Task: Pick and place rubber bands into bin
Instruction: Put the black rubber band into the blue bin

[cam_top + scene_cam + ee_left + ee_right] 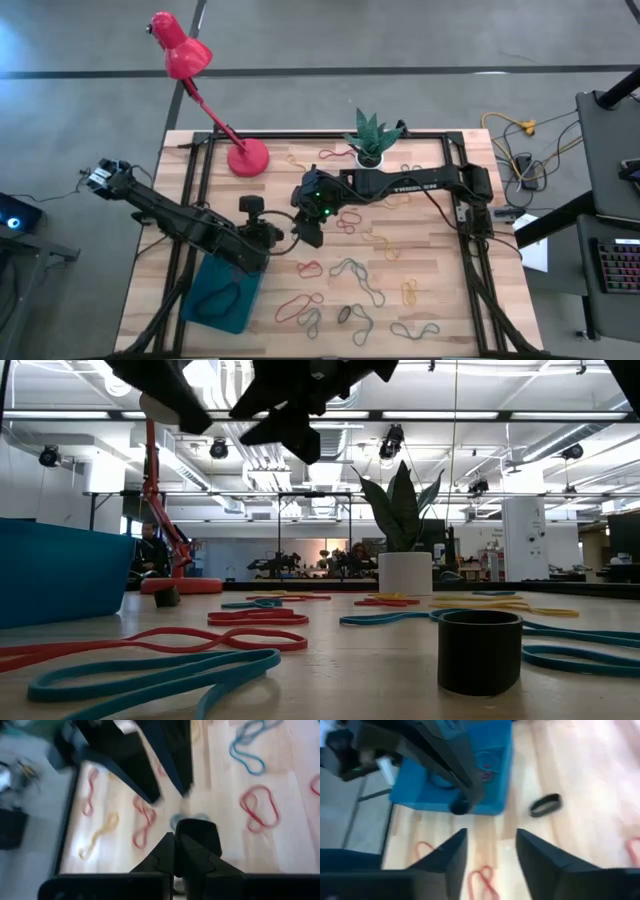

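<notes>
Bin point(225, 293) at table's front-left corner, just beside left gripper point(268, 243), pinched shut, a black rubber band held. Right gripper point(311, 232) parted, empty. Rubber bands point(345, 270) scattered right of both; right arm nearer.

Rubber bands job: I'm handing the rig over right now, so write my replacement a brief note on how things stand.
Left gripper: shut, holding a black rubber band, above the table beside the bin.
Right gripper: open, empty, mid-table.
Shallow teal-blue rectangular bin: near left corner of the wooden table; a few thin elastic rubber bands inside.
Left: many bands lie scattered across the table.
</notes>
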You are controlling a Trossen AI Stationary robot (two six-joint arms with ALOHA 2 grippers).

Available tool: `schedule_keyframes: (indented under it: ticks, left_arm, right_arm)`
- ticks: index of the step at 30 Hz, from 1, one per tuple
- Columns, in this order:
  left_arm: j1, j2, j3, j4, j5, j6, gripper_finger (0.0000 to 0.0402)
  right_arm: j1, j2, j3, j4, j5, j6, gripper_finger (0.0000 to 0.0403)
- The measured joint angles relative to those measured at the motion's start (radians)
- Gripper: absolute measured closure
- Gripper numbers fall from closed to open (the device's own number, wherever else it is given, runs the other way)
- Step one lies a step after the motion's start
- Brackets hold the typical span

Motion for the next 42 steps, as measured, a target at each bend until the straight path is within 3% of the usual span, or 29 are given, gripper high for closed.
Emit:
schedule_keyframes:
  ticks: [4, 8, 11, 18, 23, 31, 37, 42]
  left_arm:
    - [-0.023, -0.019, 0.004, -0.149, 0.146, -0.174, 0.0401]
    - [-0.061, -0.047, -0.02, -0.239, 0.482, -0.39, 0.0401]
    - [-0.12, -0.051, -0.074, -0.23, 0.6, -0.535, 0.0401]
    - [-0.241, -0.038, -0.28, -0.037, 0.603, -0.911, 0.0401]
    - [-0.277, -0.049, -0.347, 0.034, 0.5, -1.224, 0.0378]
    - [-0.282, -0.077, -0.338, 0.022, 0.487, -1.263, 0.0273]
    - [-0.282, -0.09, -0.338, 0.004, 0.52, -1.255, 0.0204]
    - [-0.274, -0.127, -0.34, -0.032, 0.509, -1.183, 0.0192]
  right_arm:
    - [0.0, -0.003, 0.0, -0.073, 0.045, -0.052, 0.0184]
    - [0.0, -0.003, -0.001, -0.15, 0.045, -0.062, 0.0156]
    - [0.0, -0.002, -0.003, -0.203, 0.045, -0.062, 0.015]
    - [0.003, -0.001, -0.018, -0.371, 0.1, -0.168, 0.0159]
    - [0.029, -0.001, -0.026, -0.472, 0.127, -0.391, 0.0165]
    - [0.144, -0.003, -0.045, -0.617, 0.286, -0.667, 0.0165]
    - [0.208, -0.003, -0.06, -0.617, 0.284, -0.662, 0.0165]
    - [0.26, -0.004, -0.076, -0.598, 0.28, -0.609, 0.0165]
